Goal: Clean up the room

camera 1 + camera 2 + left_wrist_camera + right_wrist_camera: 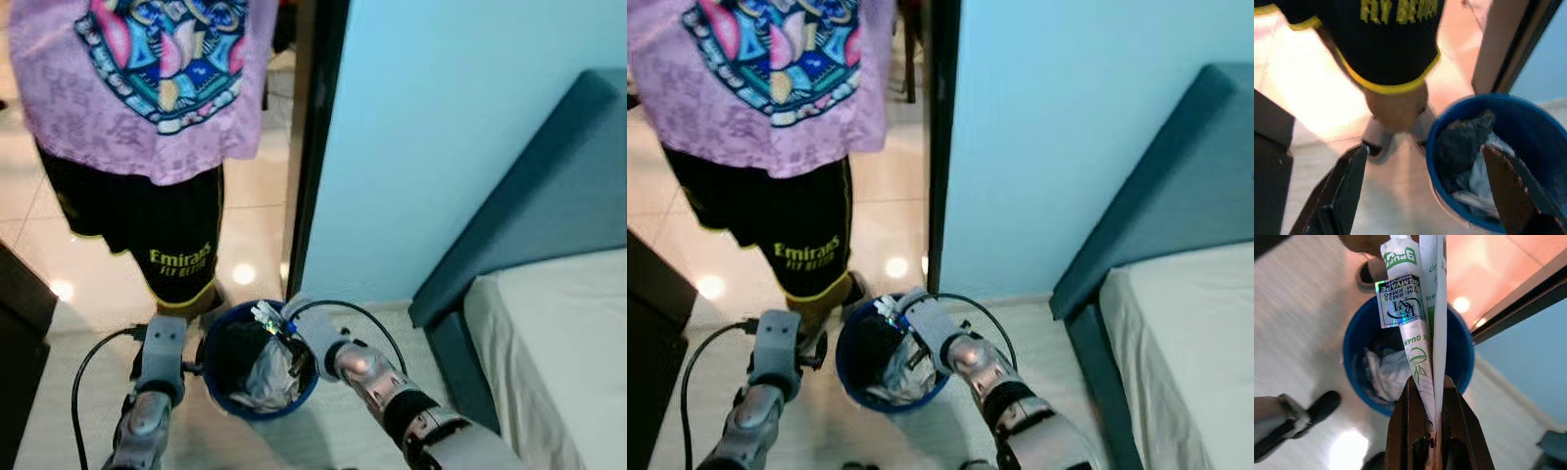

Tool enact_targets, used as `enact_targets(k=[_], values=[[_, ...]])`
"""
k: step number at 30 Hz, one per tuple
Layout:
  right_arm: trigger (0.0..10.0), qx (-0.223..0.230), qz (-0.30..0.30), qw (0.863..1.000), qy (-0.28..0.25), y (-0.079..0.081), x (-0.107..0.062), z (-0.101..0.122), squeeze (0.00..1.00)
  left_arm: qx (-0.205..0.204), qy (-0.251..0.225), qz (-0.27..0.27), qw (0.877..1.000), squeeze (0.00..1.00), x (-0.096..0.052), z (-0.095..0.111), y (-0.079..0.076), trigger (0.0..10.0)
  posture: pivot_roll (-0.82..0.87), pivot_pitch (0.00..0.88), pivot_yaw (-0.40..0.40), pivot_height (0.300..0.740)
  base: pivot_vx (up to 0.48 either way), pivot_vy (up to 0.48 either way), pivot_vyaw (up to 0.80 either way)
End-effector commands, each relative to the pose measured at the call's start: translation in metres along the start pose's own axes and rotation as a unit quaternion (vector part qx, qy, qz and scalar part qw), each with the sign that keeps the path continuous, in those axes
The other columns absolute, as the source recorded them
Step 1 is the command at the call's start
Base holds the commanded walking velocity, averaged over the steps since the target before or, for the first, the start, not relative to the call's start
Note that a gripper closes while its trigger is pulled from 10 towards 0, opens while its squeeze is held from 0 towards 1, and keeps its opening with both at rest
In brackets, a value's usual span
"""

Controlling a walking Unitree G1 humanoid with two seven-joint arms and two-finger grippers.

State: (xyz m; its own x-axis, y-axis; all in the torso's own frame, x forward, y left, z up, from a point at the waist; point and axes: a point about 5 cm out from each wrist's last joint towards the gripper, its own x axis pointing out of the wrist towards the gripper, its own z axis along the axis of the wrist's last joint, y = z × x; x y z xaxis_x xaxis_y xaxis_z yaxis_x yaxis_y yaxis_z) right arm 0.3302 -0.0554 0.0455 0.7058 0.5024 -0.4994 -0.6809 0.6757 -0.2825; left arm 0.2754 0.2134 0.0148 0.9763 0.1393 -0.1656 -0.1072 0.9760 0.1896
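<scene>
A round blue bin (217, 396) stands on the pale floor right in front of me, with dark and white crumpled rubbish inside (1383, 374). My right gripper (1426, 387) is shut on a flattened white packet (1415, 308) with green print and a shiny label, held over the bin's opening (266, 315). My left gripper (1426, 149) is open and low beside the bin's left side, one finger (1349, 183) over the floor and the other finger (1508, 183) over the bin's rim (1432, 142).
A person in a purple shirt (147, 88) and black shorts stands just behind the bin, one shoe (1376, 142) close to it. A dark door frame (318, 147) and light blue wall are behind. A bed (558, 343) with blue headboard is at right, dark furniture (20, 323) at left.
</scene>
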Motion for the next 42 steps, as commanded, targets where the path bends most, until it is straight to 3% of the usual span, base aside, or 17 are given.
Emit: enact_targets(k=[1,6,7,11,12,18,22,25,29,30,31,32,33,36,38,40,42], values=[[10.0,-0.01,-0.017,0.999,0.028,-0.002,-0.001,-0.009,0.0,0.001,0.003,-0.006,1.0,0.0,-0.008,-0.007,-0.004,10.0,0.1,0.254,-0.11,0.74,0.0,0.0,0.0],[10.0,-0.033,-0.072,0.997,0.014,-0.022,0.0,0.014,0.0,0.001,-0.003,-0.005,1.0,0.0,-0.025,-0.015,-0.003,10.0,0.12,0.302,-0.114,0.74,0.0,0.0,0.0],[10.0,-0.034,-0.075,0.997,0.012,-0.024,0.0,0.017,0.15,0.002,-0.004,-0.006,1.0,0.0,-0.029,-0.016,-0.002,10.0,0.13,0.317,-0.114,0.74,0.0,0.0,0.0],[10.0,-0.033,-0.077,0.996,0.009,-0.026,0.0,0.019,0.15,0.004,-0.006,-0.006,1.0,0.0,-0.032,-0.017,-0.002,10.0,0.13,0.32,-0.115,0.74,0.0,0.0,0.0],[10.0,-0.022,-0.088,0.996,0.001,-0.03,0.0,0.023,1.0,0.005,-0.008,-0.006,1.0,0.0,-0.034,-0.017,-0.002,10.0,0.15,0.335,-0.119,0.74,0.0,0.0,0.0],[10.0,0.076,-0.117,0.989,-0.051,-0.044,-0.001,0.044,1.0,0.007,-0.009,0.002,1.0,0.0,-0.041,-0.017,0.002,10.0,0.15,0.347,-0.123,0.74,0.0,0.0,0.0],[10.0,0.088,-0.123,0.987,-0.05,-0.045,-0.002,0.042,1.0,0.007,-0.008,0.002,1.0,0.0,-0.041,-0.016,0.002,10.0,0.14,0.344,-0.123,0.74,0.0,0.0,0.0],[10.0,0.093,-0.128,0.986,-0.041,-0.045,-0.003,0.033,1.0,0.006,-0.007,0.002,1.0,0.0,-0.04,-0.014,0.0,10.0,0.14,0.337,-0.123,0.74,0.0,0.0,0.0],[10.0,0.122,-0.137,0.983,-0.019,-0.044,-0.008,0.009,1.0,0.003,-0.007,-0.004,1.0,0.0,-0.036,-0.012,-0.005,10.0,0.13,0.314,-0.118,0.74,0.0,0.0,0.0],[10.0,0.137,-0.145,0.98,-0.003,-0.044,-0.012,-0.007,1.0,0.001,-0.005,-0.006,1.0,0.0,-0.033,-0.01,-0.007,10.0,0.1,0.299,-0.112,0.74,0.0,0.0,0.0],[10.0,0.137,-0.145,0.98,-0.003,-0.044,-0.012,-0.007,1.0,0.001,-0.005,-0.006,1.0,0.0,-0.033,-0.01,-0.007,10.0,0.1,0.299,-0.112,0.74,0.0,0.0,0.0],[10.0,0.15,-0.153,0.977,0.018,-0.043,-0.017,-0.026,0.04,-0.002,0.001,-0.012,1.0,0.0,-0.029,-0.009,-0.01,10.0,0.09,0.283,-0.106,0.74,0.0,0.0,0.0],[10.0,0.15,-0.153,0.977,0.018,-0.043,-0.017,-0.026,0.04,-0.002,0.001,-0.012,1.0,0.0,-0.029,-0.009,-0.01,10.0,0.09,0.283,-0.106,0.74,0.0,0.0,0.0],[10.0,0.161,-0.178,0.966,0.1,-0.037,-0.038,-0.085,0.0,0.003,0.04,-0.06,0.997,0.0,-0.017,-0.013,-0.029,10.0,0.05,0.239,-0.09,0.74,0.0,0.0,0.0],[10.0,0.161,-0.178,0.966,0.1,-0.037,-0.038,-0.085,0.0,0.003,0.04,-0.06,0.997,0.0,-0.017,-0.013,-0.029,10.0,0.05,0.239,-0.09,0.74,0.0,0.0,0.0],[10.0,0.171,-0.181,0.957,0.151,-0.025,-0.053,-0.118,0.0,0.005,0.074,-0.075,0.994,0.0,-0.014,-0.02,-0.036,10.0,0.01,0.198,-0.071,0.74,0.0,0.0,0.0],[10.0,0.171,-0.181,0.957,0.151,-0.025,-0.053,-0.118,0.0,0.005,0.074,-0.075,0.994,0.0,-0.014,-0.02,-0.036,10.0,0.01,0.198,-0.071,0.74,0.0,0.0,0.0]])
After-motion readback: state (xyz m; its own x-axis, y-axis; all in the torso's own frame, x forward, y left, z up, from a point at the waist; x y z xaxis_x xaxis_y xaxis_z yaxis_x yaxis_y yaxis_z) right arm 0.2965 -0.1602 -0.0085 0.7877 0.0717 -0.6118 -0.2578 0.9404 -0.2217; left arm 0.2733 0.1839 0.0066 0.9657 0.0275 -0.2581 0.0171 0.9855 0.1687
